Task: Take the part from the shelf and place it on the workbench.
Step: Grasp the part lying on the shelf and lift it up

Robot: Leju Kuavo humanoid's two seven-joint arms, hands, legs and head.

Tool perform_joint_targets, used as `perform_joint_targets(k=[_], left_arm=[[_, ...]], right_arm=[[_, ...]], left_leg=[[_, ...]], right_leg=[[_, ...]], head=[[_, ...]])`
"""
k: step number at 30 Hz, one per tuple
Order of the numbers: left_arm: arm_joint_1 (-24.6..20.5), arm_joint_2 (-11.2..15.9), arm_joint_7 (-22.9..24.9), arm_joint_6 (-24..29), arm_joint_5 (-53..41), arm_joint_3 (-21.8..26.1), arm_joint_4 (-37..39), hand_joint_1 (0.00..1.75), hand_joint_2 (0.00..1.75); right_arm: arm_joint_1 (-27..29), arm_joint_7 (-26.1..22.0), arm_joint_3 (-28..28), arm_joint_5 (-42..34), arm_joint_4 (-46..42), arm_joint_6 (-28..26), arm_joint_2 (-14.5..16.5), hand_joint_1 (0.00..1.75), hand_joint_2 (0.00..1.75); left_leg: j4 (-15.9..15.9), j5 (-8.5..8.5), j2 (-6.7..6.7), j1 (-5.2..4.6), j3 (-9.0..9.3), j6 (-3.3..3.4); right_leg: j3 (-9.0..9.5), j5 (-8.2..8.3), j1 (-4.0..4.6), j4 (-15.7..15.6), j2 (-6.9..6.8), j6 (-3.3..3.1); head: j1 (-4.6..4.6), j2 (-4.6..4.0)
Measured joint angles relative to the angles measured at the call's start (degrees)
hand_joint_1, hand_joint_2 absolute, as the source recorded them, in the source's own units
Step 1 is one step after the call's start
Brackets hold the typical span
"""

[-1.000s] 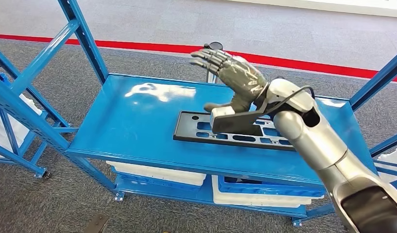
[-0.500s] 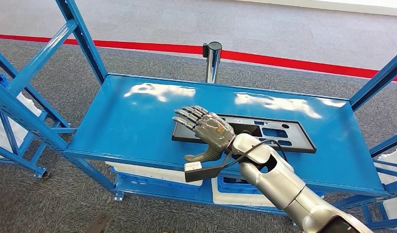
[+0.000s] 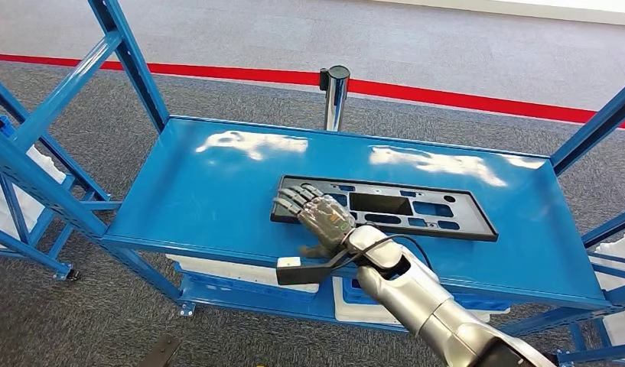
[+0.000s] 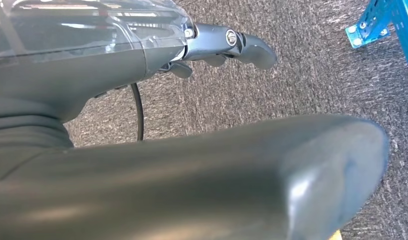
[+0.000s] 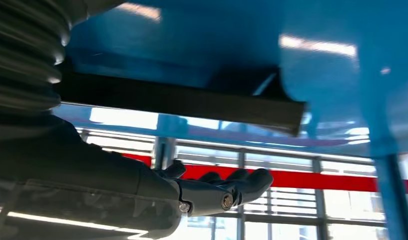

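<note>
the black slotted part (image 3: 385, 208) lies flat on the blue shelf (image 3: 209, 191), right of centre. the right hand (image 3: 318, 215), fingers spread and empty, hovers over its near-left end; it should grip that near edge firmly before lifting.

- Looks like a factory or warehouse floor here: a blue steel shelf (image 3: 217, 199) on bolted uprights.
- Grey industrial carpet (image 3: 240, 99) crossed by a red boundary line (image 3: 477, 99).
- White and blue storage bins (image 3: 255, 275) sit on the lower tier.
- A chrome barrier post (image 3: 336, 95) stands behind.

High head view over shelf (image 3: 217, 191), wrists perhaps low
</note>
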Motion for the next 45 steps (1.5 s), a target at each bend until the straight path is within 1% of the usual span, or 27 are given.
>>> perform_joint_targets(k=[3,7,15,21,25,31,38,41,44,45], left_arm=[[0.0,0.0,-0.1,0.0,0.0,0.0,0.0,0.00,0.00],[0.0,0.0,-0.2,0.0,0.0,0.0,0.0,0.00,0.00],[0.1,0.0,-0.2,0.0,0.0,0.0,0.0,0.00,0.00],[0.1,0.1,-0.5,0.0,0.3,0.0,0.0,0.00,0.00],[-0.1,0.1,-1.0,0.0,0.5,0.0,0.0,0.00,0.00],[-0.4,0.1,-1.1,0.0,0.5,0.0,0.0,0.00,0.00],[-0.5,0.1,-1.2,-0.1,0.5,0.0,0.0,0.00,0.00],[-0.5,0.1,-2.2,-0.6,0.4,-0.1,0.0,0.00,0.00],[-0.5,0.1,-4.2,-1.1,0.2,-0.4,0.0,0.00,0.00],[-0.5,0.1,-4.8,-1.1,0.1,-0.6,0.0,0.00,0.44]], right_arm=[[-1.2,1.3,-1.8,0.5,3.9,-1.8,-0.3,0.00,1.75],[-2.6,2.6,-4.7,1.3,7.5,-3.7,-1.8,0.00,1.75],[-4.1,3.3,-10.4,2.8,10.2,-4.8,-6.6,0.00,1.75],[-5.2,4.2,-13.0,4.6,10.8,-4.9,-9.7,0.00,1.75],[-5.8,4.2,-14.4,5.1,10.9,-4.8,-11.0,1.75,1.75],[-6.2,2.0,-15.9,6.6,10.9,-4.1,-11.5,1.75,1.75],[-6.6,0.8,-16.3,8.5,10.6,-3.9,-10.6,1.75,1.75],[-7.0,-0.5,-16.3,8.9,9.8,-3.4,-10.3,1.75,1.75],[-7.2,-1.5,-16.3,9.3,8.1,-2.8,-10.1,1.75,1.75],[-7.2,-1.8,-16.3,9.4,7.4,-2.6,-10.1,1.75,1.75]], left_leg=[[0.0,0.00,0.02,-0.02,0.00,0.00],[0.0,0.00,0.01,-0.05,0.00,0.00],[0.0,-0.01,0.00,-0.06,0.00,0.01],[0.0,0.00,0.00,-0.05,0.00,0.01],[0.0,-0.01,0.01,-0.05,0.00,0.01],[0.0,-0.01,0.01,-0.05,0.00,0.01],[0.0,0.00,0.01,-0.05,0.00,0.00],[0.0,0.00,0.01,-0.04,0.00,0.00],[0.0,0.00,0.01,-0.05,0.00,0.00],[0.0,0.00,0.01,-0.05,0.00,0.00]], right_leg=[[0.00,0.00,-0.02,0.0,0.01,0.00],[0.01,0.01,-0.04,0.0,0.00,0.01],[0.01,0.01,-0.04,0.0,0.00,0.01],[0.00,0.01,-0.03,0.0,0.00,0.02],[-0.01,0.01,-0.03,0.0,0.01,0.02],[0.00,0.01,-0.03,0.0,0.01,0.02],[0.00,0.01,-0.02,0.0,0.01,0.02],[0.00,0.01,-0.02,0.0,0.01,0.02],[0.01,0.01,-0.02,0.0,0.01,0.02],[0.01,0.01,-0.02,0.0,0.01,0.02]], head=[[0.01,0.01],[0.00,0.00],[0.00,0.00],[0.00,0.00],[0.00,0.00],[0.01,0.00],[0.00,0.00],[0.01,0.00],[0.01,0.00],[0.00,0.00]])
